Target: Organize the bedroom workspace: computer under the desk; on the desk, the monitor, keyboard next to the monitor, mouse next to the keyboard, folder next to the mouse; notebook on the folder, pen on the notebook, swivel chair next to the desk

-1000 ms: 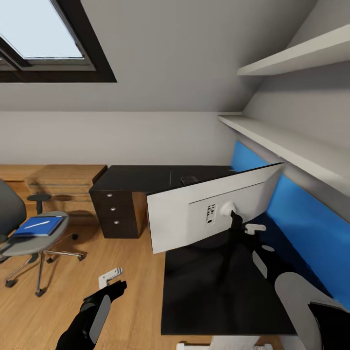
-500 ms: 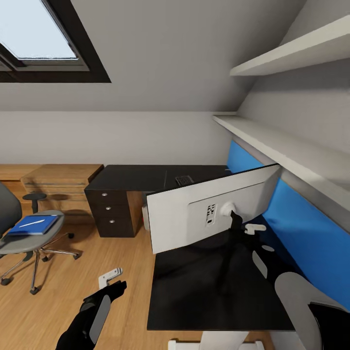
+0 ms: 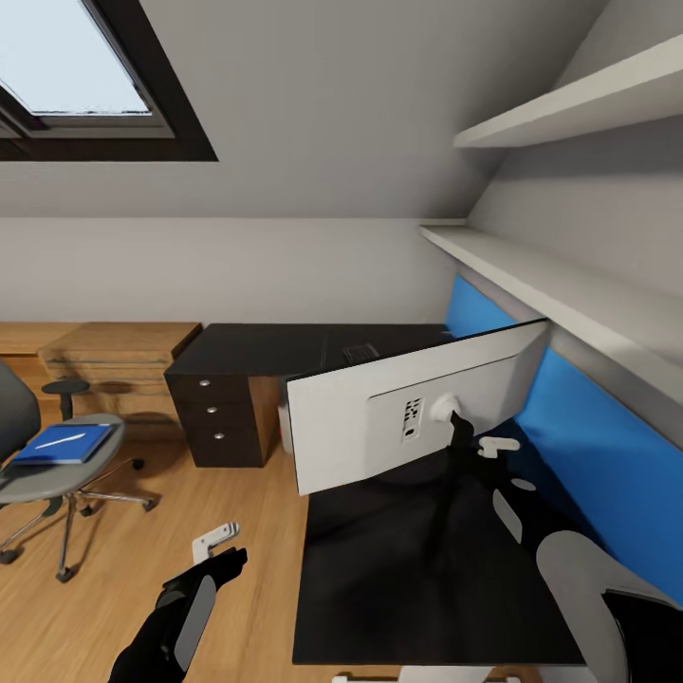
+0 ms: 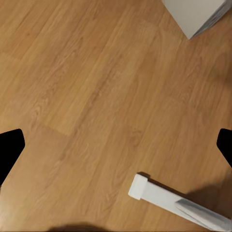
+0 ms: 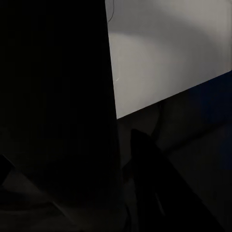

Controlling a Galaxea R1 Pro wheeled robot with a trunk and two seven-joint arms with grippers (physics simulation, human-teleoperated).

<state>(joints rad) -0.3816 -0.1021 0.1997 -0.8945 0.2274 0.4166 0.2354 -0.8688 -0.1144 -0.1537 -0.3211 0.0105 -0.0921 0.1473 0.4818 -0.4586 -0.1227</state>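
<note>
My right gripper is shut on the thin neck of the monitor, which hangs tilted over the desk with its pale back toward me. In the right wrist view the monitor's back is close up. My left gripper hangs open over the floor, fingertips wide apart. At the left, the swivel chair carries the blue folder with the pen on it. The keyboard lies on the desk's far part. The notebook and mouse are out of view; the computer shows in part in the left wrist view.
Black drawers with silver knobs stand under the desk's far wing. A light wooden unit sits against the back wall. Blue wall panel and white shelves run along the right. The desk's white foot lies near my left gripper.
The whole view has shifted: chair, drawers and desk slid left in the picture. The monitor and both arms kept their place in the picture, so the monitor travels with me.
</note>
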